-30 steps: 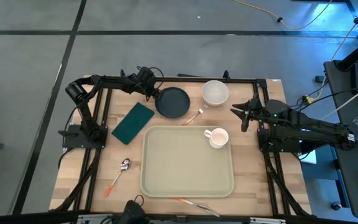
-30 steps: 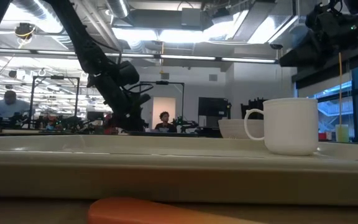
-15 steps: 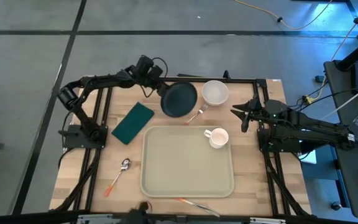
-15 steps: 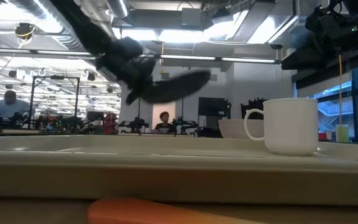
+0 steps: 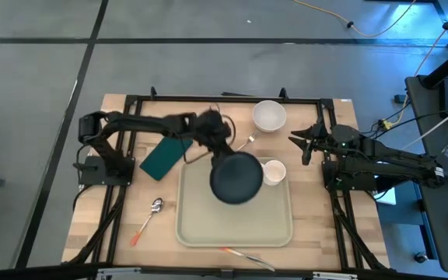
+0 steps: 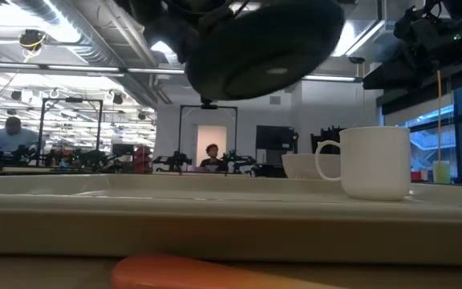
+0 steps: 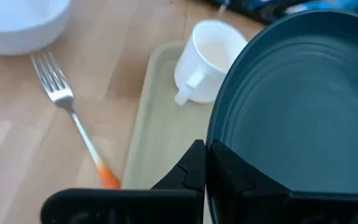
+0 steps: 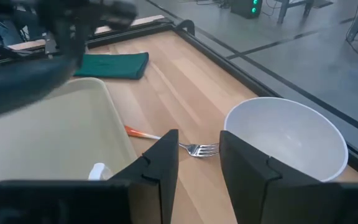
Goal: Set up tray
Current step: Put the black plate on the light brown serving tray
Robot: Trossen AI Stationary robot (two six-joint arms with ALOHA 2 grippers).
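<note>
I see the wooden table [image 5: 321,233] carrying the whole layout. The tray [image 5: 201,225], cream with a raised rim, lies flat at the table's middle, directly beneath my left gripper's load and to the side of my right gripper.

The dark plate [image 5: 236,177] hangs in the air above the tray, clear of its floor as the low view shows it well above the rim. My left gripper [image 5: 216,138] has its jaws clamped on the plate's edge; in the left wrist view the dark fingers pinch the rim of the plate [image 7: 291,118].

The green napkin [image 5: 166,156] lies on the wood behind the left gripper, just beside the tray's corner. The white bowl [image 5: 270,115] sits on the wood off the tray, ahead of my right gripper [image 5: 300,141], whose jaws stand apart and hold nothing; that arm waits at the table's right edge.

The white mug [image 5: 273,172] stands upright inside the tray, just beside the hanging plate. A fork [image 7: 64,106] with an orange handle lies on the wood between the bowl and the tray. A spoon [image 5: 149,215] with an orange handle lies on the wood well apart from both grippers.
</note>
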